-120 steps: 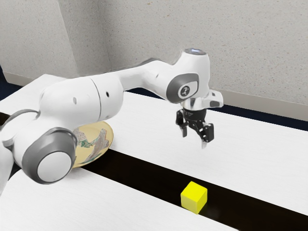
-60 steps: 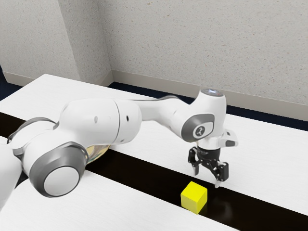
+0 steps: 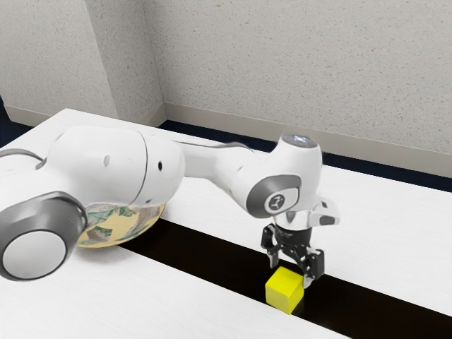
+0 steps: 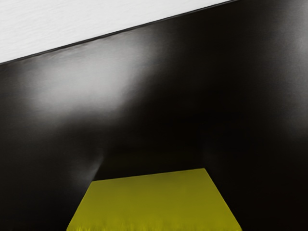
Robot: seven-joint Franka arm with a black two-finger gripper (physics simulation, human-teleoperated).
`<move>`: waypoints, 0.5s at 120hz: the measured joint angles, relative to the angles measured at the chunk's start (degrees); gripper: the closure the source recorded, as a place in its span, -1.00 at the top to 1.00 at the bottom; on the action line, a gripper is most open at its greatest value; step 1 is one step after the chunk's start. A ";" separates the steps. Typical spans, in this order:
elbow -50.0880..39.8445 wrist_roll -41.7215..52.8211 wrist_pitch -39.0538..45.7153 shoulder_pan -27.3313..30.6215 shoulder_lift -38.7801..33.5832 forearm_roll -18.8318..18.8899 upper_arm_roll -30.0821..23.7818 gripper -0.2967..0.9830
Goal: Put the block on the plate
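Okay, block (image 3: 284, 289) upright on the dark strip (image 3: 205, 254) of the counter (image 3: 381, 205), by the strip's edge nearer the exterior camera. Jaws apart, low at the block, nothing clamped; one tip shows just beside its exterior-view-right side, contact unclear. Plate (image 3: 120, 227) well apart toward the exterior view's left, partly behind the arm (image 3: 205, 162).

Step in hand, judged: final line-up and descent for the grasp. Wrist view has the block's top at the lower edge, so centering wants a check before going lower. Match the jaws' turn to two opposite side faces, not corners, else the block may twist on closing. Then go straight down, slowly, one jaw each side; a tip landing on the top face would jam or tip it. Stop short of the strip, but deep enough to hold around mid-height. Close evenly; if one side touches first, shift over rather than push. Likely rigid, so a firm, moderate squeeze should do. Lift straight up before heading plateward.
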 joint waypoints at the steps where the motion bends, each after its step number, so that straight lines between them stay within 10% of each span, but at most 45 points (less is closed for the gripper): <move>1: -0.19 -0.05 0.16 0.00 -0.01 -0.09 0.00 0.54; 60: -5.39 -2.13 4.74 -0.17 -1.43 -2.29 0.29 0.31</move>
